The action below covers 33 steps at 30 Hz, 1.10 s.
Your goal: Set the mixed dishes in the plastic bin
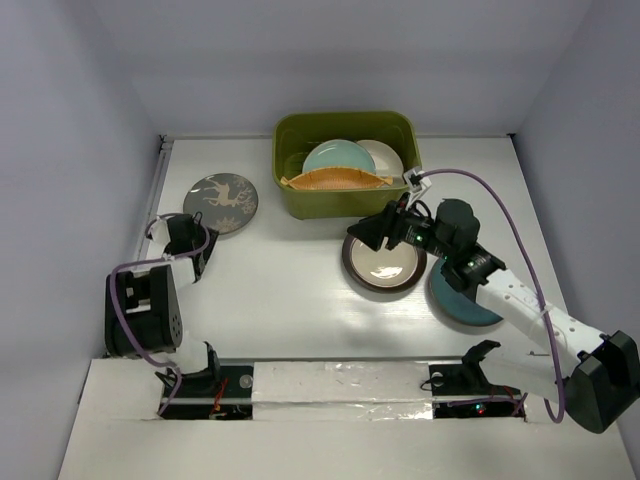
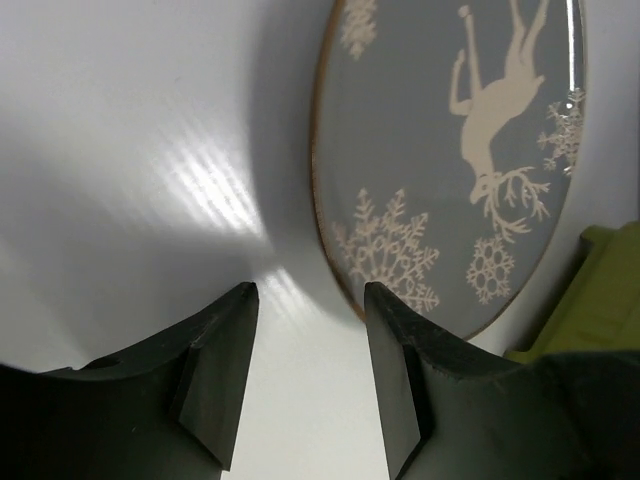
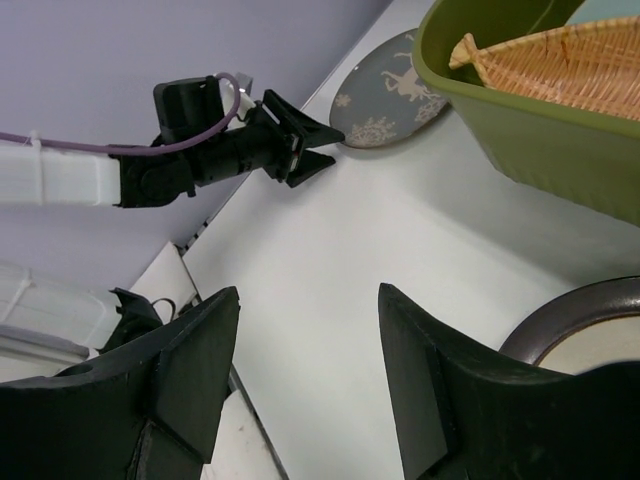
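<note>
Nearest, a dark teal plate [image 1: 455, 306] lies on the table [image 1: 290, 300]. Just beyond, the right gripper [image 1: 368, 232] hovers over the brown-rimmed cream plate [image 1: 385, 266], fingers spread wide and empty, seemingly lining up a grasp. To the left, the left gripper [image 2: 310, 300], fingers apart and empty, faces the rim of the grey deer plate [image 1: 221, 203]. Farthest, the green plastic bin [image 1: 345, 120] holds a teal round plate [image 1: 338, 157], a cream dish [image 1: 385, 155] and an orange leaf-shaped dish [image 1: 335, 181].

The bin [image 1: 345, 204] contains teal [image 1: 340, 158], cream [image 1: 383, 155] and orange leaf-shaped [image 1: 338, 180] plates. The deer plate [image 1: 221, 203] lies left of it on the surface [image 1: 290, 290]. The right end effector [image 1: 362, 232] is positioned over the brown-rimmed plate [image 1: 384, 266].
</note>
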Each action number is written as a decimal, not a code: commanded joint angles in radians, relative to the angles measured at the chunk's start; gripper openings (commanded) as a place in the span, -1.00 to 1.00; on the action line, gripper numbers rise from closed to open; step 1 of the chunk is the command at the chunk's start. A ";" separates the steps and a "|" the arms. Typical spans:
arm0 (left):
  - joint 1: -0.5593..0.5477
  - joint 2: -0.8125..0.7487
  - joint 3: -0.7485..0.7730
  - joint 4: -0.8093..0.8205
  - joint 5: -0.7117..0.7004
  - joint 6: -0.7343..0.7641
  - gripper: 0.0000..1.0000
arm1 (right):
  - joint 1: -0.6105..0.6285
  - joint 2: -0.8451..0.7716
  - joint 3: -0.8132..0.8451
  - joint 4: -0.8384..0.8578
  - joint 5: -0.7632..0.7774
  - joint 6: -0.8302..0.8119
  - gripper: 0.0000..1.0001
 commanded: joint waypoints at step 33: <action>0.058 0.137 -0.062 0.507 0.165 -0.192 -1.00 | 0.007 -0.098 0.001 0.012 -0.009 0.016 0.20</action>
